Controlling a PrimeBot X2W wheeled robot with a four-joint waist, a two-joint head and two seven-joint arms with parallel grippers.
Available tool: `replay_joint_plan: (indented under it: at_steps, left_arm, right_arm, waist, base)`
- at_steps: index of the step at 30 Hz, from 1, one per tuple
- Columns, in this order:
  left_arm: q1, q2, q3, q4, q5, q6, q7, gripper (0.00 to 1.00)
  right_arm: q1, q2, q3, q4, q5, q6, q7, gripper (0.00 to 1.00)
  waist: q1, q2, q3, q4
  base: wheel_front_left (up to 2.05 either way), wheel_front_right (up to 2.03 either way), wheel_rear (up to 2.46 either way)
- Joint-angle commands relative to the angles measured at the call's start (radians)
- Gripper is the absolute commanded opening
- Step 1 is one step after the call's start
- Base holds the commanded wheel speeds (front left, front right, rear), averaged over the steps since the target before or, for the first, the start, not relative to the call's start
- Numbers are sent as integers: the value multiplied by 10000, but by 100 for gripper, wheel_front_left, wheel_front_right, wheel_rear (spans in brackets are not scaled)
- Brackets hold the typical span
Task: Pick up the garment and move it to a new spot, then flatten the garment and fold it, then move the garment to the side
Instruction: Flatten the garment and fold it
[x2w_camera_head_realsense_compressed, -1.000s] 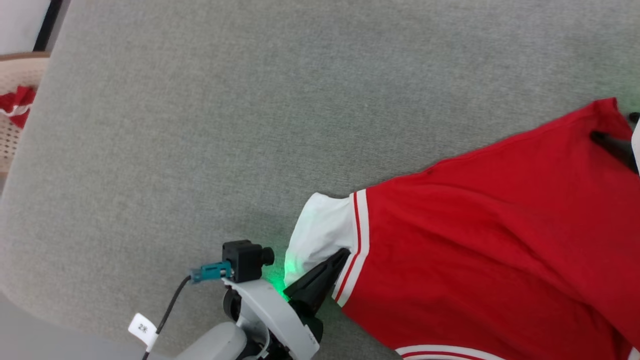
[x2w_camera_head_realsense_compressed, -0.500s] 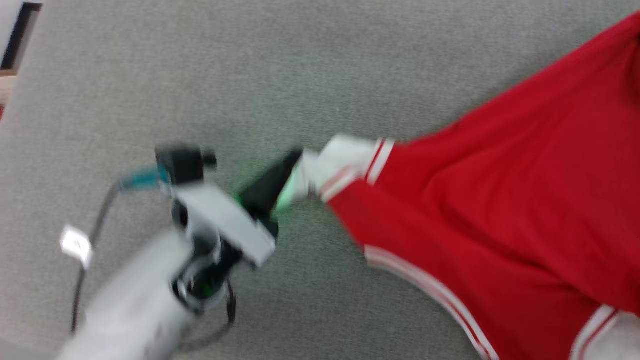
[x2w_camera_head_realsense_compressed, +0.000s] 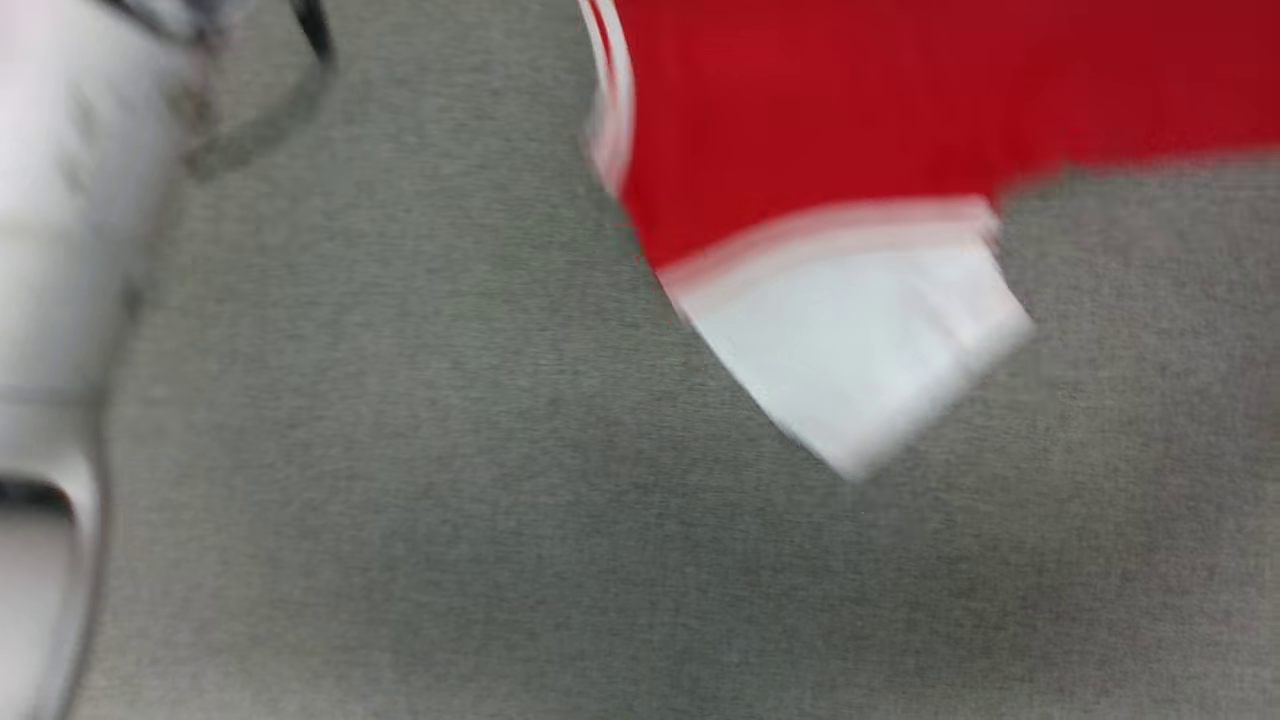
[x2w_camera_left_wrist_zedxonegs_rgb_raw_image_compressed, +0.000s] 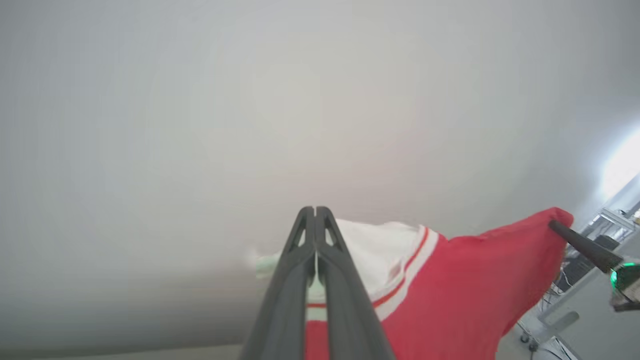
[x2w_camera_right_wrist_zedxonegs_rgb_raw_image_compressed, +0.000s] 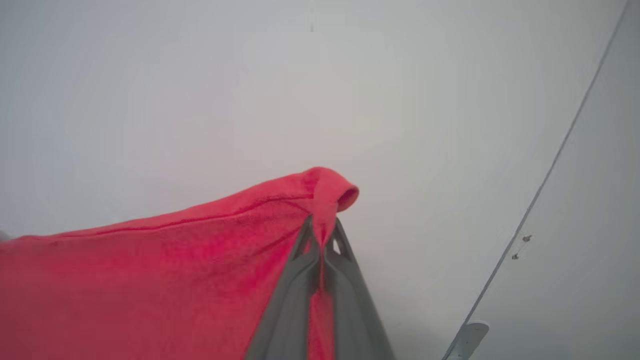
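Holding garment (x2w_camera_head_realsense_compressed: 850, 120) at two ends. Left gripper (x2w_camera_left_wrist_zedxonegs_rgb_raw_image_compressed: 315, 212) clamping, fingers pressed together on the white panel just beside the striped trim. Right gripper (x2w_camera_right_wrist_zedxonegs_rgb_raw_image_compressed: 320, 235) pinching a bunched red corner. Garment stretching between the two, sitting at top of blurred head view over grey fabric surface (x2w_camera_head_realsense_compressed: 400, 480), white panel pointing lowest; touching surface or not, cannot tell. Pale forearm (x2w_camera_head_realsense_compressed: 50, 250) showing at left edge.

A grey, finely woven fabric surface (x2w_camera_head_realsense_compressed: 400, 450) spreads blurred beneath the garment (x2w_camera_head_realsense_compressed: 850, 100), whose contact with it is unclear.
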Motion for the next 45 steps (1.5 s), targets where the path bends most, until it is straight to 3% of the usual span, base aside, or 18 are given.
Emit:
replay_joint_plan:
  at_steps: [1, 8, 14, 17, 22, 27, 30, 38, 39, 45]
  left_arm:
    - [-745, -14, 169, 574, 155, 107, -228, 0]
    - [-3218, -383, 790, 2210, 336, -316, -1731, 0]
    - [-2182, -484, 596, 2689, -43, -618, -1973, 0]
    - [-797, -516, 431, 1970, -730, -639, -1826, 0]
    - [2605, -3, -65, -189, -1859, -622, -2005, 0]
    - [5789, 750, -881, -2312, -2180, -624, -2472, 0]
    - [6745, 948, -1103, -3089, -2318, -624, -2611, 0]
    - [10099, 2320, -1384, -5882, -2437, -626, -2847, 0]
    - [10942, 2779, -1301, -6411, -2307, -626, -2867, 0]
    - [12783, 3420, -726, -7763, -2133, -626, -2876, 0]
  right_arm:
    - [-372, 322, -132, 208, -159, -16, -357, 0]
    - [-1546, 979, -420, 1178, -718, -16, -2036, 0]
    - [-721, 980, 186, 1584, -579, -16, -2259, 0]
    - [194, 768, 661, 1304, -239, -16, -2150, 0]
    - [2536, 87, 1735, 36, 499, -16, -2091, 0]
    - [5027, -870, 2407, -1439, 1391, -16, -2108, 0]
    - [5931, -1274, 2636, -2139, 1602, -16, -2052, 0]
    - [9136, -2456, 2218, -4213, 2443, -16, -2076, 0]
    - [9928, -2621, 2105, -4664, 2451, -16, -2015, 0]
    - [11805, -3039, 1268, -5767, 2666, -16, -1870, 0]
  waist:
    - [0, 0, 422, -468]
    - [0, 0, 429, -657]
    - [0, 0, 161, -484]
    - [0, 0, 27, -424]
    - [0, 0, -282, -350]
    - [0, 0, -744, -239]
    - [0, 0, -948, -204]
    - [0, 0, -1811, -339]
    - [0, 0, -1977, -419]
    - [0, 0, -2097, -544]
  base:
    - [0, 0, 0]
    - [0, 0, 0]
    - [0, 0, 0]
    - [0, 0, 0]
    - [0, 0, 0]
    - [0, 0, 0]
    - [0, 0, 0]
    - [0, 0, 0]
    - [0, 0, 0]
    - [0, 0, 0]
